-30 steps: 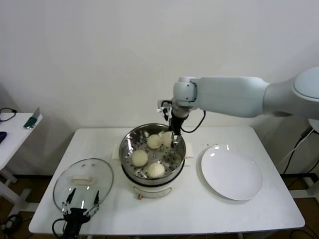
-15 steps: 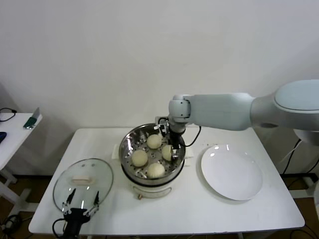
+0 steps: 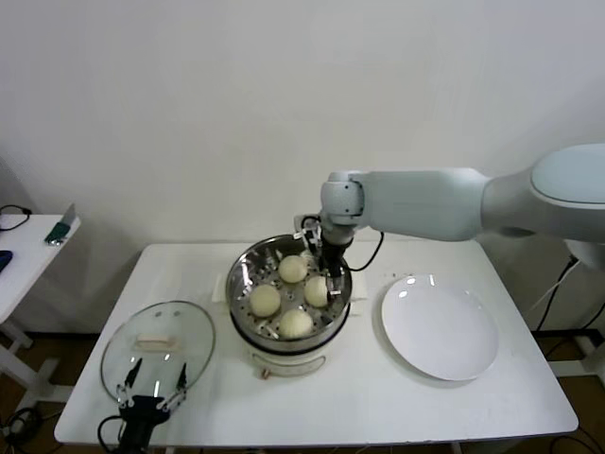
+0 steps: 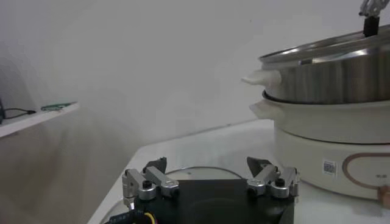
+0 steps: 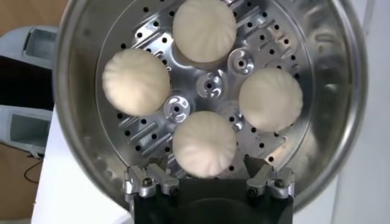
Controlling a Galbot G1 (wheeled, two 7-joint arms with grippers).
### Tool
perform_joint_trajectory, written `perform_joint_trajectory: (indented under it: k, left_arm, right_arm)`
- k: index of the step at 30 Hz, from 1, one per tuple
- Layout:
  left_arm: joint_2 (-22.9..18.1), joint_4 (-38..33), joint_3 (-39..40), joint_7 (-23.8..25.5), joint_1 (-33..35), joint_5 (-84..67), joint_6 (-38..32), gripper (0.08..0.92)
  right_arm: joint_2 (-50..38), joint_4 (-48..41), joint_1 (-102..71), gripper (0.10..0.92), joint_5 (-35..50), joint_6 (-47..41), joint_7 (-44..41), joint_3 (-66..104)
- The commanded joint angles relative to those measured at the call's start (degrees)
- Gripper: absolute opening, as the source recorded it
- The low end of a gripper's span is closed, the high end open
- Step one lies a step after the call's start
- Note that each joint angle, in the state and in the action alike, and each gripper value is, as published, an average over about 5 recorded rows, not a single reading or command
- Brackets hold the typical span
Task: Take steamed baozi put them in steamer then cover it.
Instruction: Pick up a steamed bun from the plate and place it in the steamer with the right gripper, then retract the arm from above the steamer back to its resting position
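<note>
The steamer (image 3: 248,274) stands mid-table on its white base. Four cream-white baozi lie on its perforated floor: back (image 3: 292,269), left (image 3: 266,300), right (image 3: 317,291) and front (image 3: 296,323). My right gripper (image 3: 329,274) hangs open just above the right baozi. In the right wrist view the fingers of this gripper (image 5: 205,164) stand wide on either side of that baozi (image 5: 204,143) without touching it. The glass cover (image 3: 158,345) lies flat on the table's left. My left gripper (image 3: 151,392) is open at the cover's near edge (image 4: 201,172).
An empty white plate (image 3: 440,326) lies to the right of the steamer. A side table (image 3: 24,241) with small items stands far left. The left wrist view shows the steamer's wall (image 4: 329,79) and its white base (image 4: 329,152).
My right gripper lowered the fourth baozi into the right side of the steamer, opened and let it go. The left arm has not moved.
</note>
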Motion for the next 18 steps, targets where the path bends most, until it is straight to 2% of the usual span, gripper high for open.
perform_joint_trajectory:
  k: [1,5,11,18]
  left_arm:
    - [-0.2,-0.1,0.1,0.0,0.0,0.4,0.1,0.823]
    - [-0.3,0.0,0.0,-0.2,-0.1,0.8,0.0,0.823]
    - [-0.8,0.3,-0.7,-1.0,-0.8,2.4,-0.3,0.823]
    - [-1.4,-0.3,-1.0,-1.4,-1.0,4.3,-1.2,0.823]
  right_arm:
    - [-5.6,2.2,3.1,0.823,-1.0,2.4,-2.0,4.4]
    - [-11.7,4.1,2.7,0.823,-0.1,6.4,1.7,8.1]
    - [-23.3,9.8,-1.7,0.823,-1.5,15.2,13.4,13.6]
    - [-38.1,15.9,-19.2,0.823,-2.3,23.6,27.7,29.7]
